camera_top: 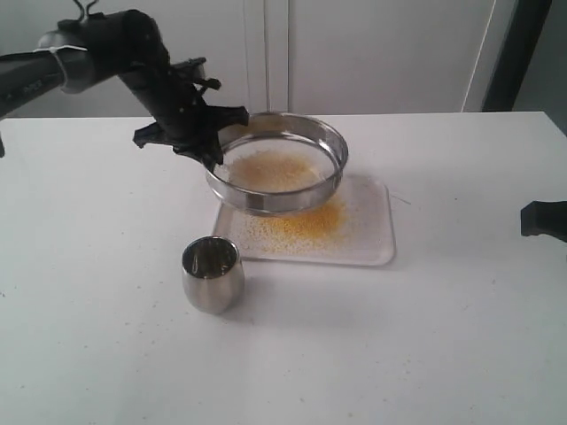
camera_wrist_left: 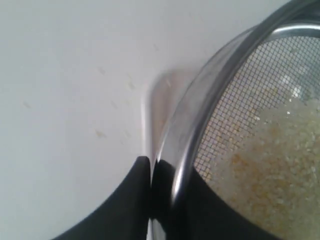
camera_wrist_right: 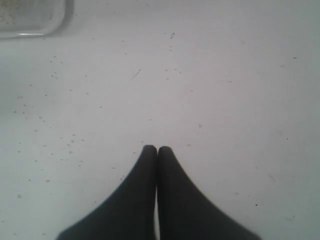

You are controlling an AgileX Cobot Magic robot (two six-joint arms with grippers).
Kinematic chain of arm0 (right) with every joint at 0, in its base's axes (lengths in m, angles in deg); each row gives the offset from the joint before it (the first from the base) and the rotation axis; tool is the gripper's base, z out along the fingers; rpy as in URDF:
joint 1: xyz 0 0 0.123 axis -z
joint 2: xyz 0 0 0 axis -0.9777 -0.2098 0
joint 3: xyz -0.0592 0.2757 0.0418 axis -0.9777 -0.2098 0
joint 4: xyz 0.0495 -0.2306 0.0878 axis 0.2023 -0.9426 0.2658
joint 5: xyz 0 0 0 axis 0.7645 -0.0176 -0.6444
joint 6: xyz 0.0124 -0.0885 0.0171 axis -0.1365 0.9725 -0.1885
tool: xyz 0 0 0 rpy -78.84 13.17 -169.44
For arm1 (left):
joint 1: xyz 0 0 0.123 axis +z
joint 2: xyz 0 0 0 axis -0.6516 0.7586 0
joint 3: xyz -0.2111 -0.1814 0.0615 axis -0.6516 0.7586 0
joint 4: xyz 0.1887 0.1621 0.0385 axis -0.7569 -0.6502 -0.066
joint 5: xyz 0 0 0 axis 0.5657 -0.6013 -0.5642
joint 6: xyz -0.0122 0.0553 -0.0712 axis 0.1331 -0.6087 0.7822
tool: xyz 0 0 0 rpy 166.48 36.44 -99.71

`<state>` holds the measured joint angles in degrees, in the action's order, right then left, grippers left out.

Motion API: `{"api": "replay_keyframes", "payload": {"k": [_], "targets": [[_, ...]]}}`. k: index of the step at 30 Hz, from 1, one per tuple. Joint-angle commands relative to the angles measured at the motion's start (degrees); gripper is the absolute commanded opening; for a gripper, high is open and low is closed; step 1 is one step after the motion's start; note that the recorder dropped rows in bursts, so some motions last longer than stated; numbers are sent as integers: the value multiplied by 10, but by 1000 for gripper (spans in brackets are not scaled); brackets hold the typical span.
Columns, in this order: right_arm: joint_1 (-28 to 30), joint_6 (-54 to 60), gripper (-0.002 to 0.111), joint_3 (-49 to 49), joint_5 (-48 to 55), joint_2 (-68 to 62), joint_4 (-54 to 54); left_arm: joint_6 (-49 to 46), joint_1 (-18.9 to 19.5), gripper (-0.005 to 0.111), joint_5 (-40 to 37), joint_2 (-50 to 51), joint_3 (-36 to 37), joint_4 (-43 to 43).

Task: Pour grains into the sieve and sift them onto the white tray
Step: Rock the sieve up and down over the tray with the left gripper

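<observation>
1. Sieve [camera_top: 279, 173]: held over the far-left part of the white tray [camera_top: 376, 243], ring wall level with a slight tilt.
2. Grains [camera_top: 275, 170]: a pale and yellow layer on the mesh; fine yellow scatter on the tray below and toward its near edge.
3. Left fingers [camera_top: 211, 158] [camera_wrist_left: 142, 172]: part-open, clamped on the sieve's left rim, one finger either side of the wall.
4. Steel cup [camera_top: 212, 273]: upright, just beside the tray's near-left corner.
5. Table [camera_top: 425, 354]: broad bare room near and right.
6. Right fingers [camera_top: 542, 220] [camera_wrist_right: 152, 156]: pressed together, holding nothing, at the right edge, well apart from the tray.
</observation>
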<state>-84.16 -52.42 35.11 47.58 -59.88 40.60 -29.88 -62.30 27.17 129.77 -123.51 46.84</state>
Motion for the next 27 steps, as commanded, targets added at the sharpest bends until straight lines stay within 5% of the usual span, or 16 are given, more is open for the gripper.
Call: {"api": "replay_keyframes", "payload": {"k": [1,8,13,19,23,27], "targets": [[7,-1,0,-2,-11,4,-1,37,-56,0,60,3,-4,9],[7,-1,0,-2,-11,4,-1,32,7,0,-5,-15,-3,18],[7,-1,0,-2,-11,4,-1,14,-60,0,68,3,1,47],[7,-1,0,-2,-11,4,-1,25,-8,0,2,-12,2,51],[7,-1,0,-2,-13,4,-1,-6,-49,0,48,-6,2,71],[7,-1,0,-2,-14,4,-1,6,-32,0,-33,-15,2,23]]}}
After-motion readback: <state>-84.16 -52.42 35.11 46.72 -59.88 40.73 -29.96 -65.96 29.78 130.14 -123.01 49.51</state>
